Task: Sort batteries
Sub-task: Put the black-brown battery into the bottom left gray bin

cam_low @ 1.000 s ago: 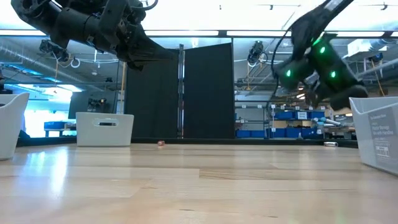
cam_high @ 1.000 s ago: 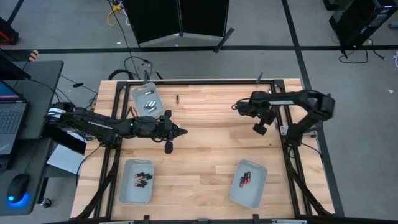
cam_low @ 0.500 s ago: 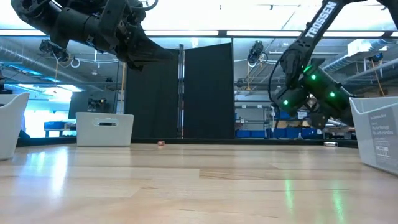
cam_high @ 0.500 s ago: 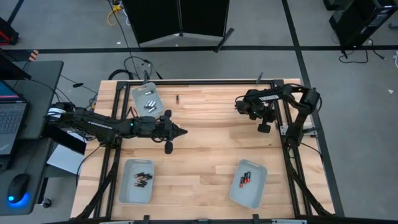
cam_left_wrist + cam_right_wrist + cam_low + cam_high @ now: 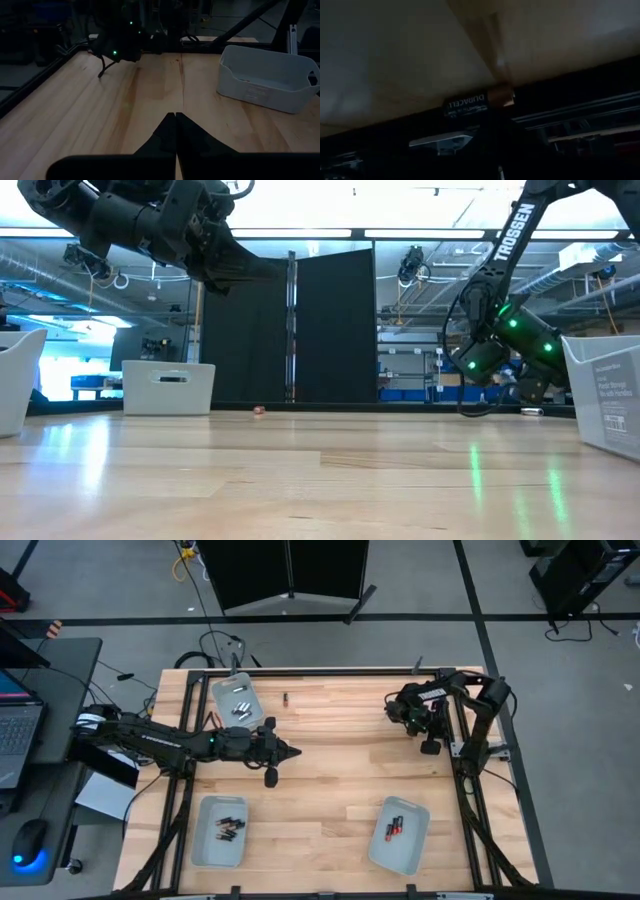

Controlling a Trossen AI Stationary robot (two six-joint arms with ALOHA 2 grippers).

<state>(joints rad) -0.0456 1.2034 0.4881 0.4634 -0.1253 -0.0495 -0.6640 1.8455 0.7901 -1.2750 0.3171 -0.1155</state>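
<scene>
My right gripper [image 5: 392,710] hangs low over the table's far right part, shut. In its wrist view a black and copper Duracell battery [image 5: 478,103] lies along the table's edge by the black frame rail, just beyond the dark fingertips. My left gripper [image 5: 175,116] is shut on nothing and hovers over the middle left of the table [image 5: 296,751]. One loose battery [image 5: 285,698] lies on the wood near the far edge. Three pale grey trays hold batteries: far left [image 5: 236,700], near left [image 5: 219,831] and near right [image 5: 400,834]. My right gripper's shut fingertips stand right at the Duracell battery [image 5: 478,103], which lies flat on the table against the frame rail. The view is too dark to tell whether they touch it.
A black frame rail [image 5: 320,671] runs round the wooden table. A small cell [image 5: 530,411] lies on the wood below the right arm. A desk with a laptop [image 5: 20,730] stands left of the table. Bare wood [image 5: 330,780] lies between the arms and the near trays.
My right gripper has sunk toward the table and drawn back toward the right edge, rolling about its own line as it went; it has stayed shut. The batteries and trays lie as they did.
</scene>
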